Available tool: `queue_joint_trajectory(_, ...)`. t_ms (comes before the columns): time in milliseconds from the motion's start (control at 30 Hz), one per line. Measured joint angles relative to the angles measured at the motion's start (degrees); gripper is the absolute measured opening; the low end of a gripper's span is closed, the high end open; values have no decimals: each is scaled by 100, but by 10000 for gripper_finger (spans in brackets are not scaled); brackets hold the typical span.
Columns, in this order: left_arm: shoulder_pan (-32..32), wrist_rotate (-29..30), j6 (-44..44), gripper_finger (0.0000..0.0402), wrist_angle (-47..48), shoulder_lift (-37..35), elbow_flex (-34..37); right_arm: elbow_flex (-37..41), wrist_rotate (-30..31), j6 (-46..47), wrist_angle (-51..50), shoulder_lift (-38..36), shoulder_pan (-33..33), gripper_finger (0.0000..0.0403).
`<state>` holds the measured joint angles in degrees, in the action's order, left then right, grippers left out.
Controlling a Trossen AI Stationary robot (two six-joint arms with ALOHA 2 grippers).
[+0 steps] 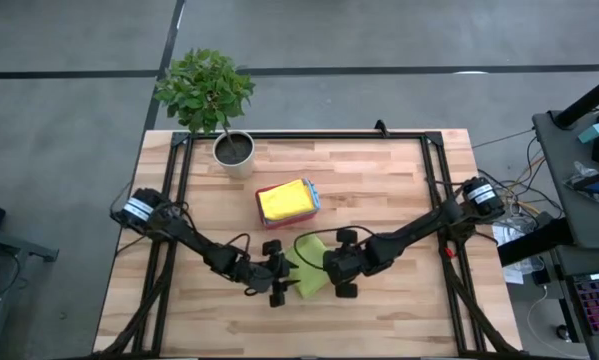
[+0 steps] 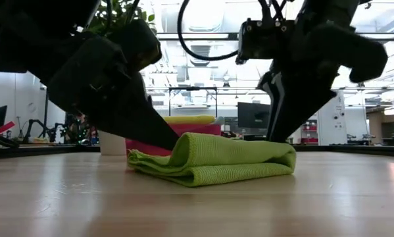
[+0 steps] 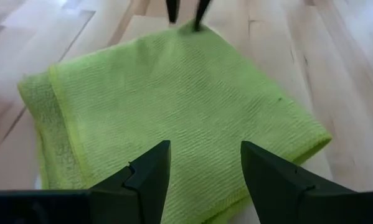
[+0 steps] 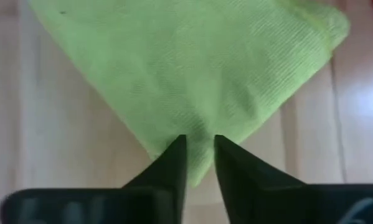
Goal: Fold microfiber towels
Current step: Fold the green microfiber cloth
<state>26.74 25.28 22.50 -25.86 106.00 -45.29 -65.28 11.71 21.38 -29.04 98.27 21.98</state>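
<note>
Lime green towel lies folded on the wooden table, near the front middle, between the two grippers. In the low view the lime green towel shows as a thick bundle of layers with a rounded fold on top. The left gripper sits at the cloth's left edge with its jaws spread apart over the fabric, holding nothing; in the left wrist view its fingers stand wide over the green weave. The right gripper is at the opposite edge, its fingers drawn close with only a narrow gap, a corner of the towel right at their tips; whether the cloth is pinched there or already let go cannot be told.

Behind the towel, well apart, a pink tray holds a yellow towel; from the low view only its yellow and pink edges peek over the green cloth. A potted plant stands at the table's far left. Both arms' bodies block much of the low view.
</note>
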Motion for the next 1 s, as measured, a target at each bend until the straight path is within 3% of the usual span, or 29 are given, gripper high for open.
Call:
queue_joint_trajectory(133,0,-24,114,179,43,37,2,2,-250,264,-174,-183,-4,121)
queue_joint_trajectory(367,-4,-20,119,179,96,70,5,24,-119,908,-225,-661,-366,188)
queue_joint_trajectory(533,-9,-17,114,179,102,87,26,386,-270,1253,222,-758,-768,212)
queue_joint_trajectory(733,-11,-30,265,179,104,229,30,1013,-1256,1658,1410,-630,-1253,235)
queue_joint_trajectory(1000,-14,-94,373,179,246,212,32,1620,-1596,2043,2518,-537,-1440,248)
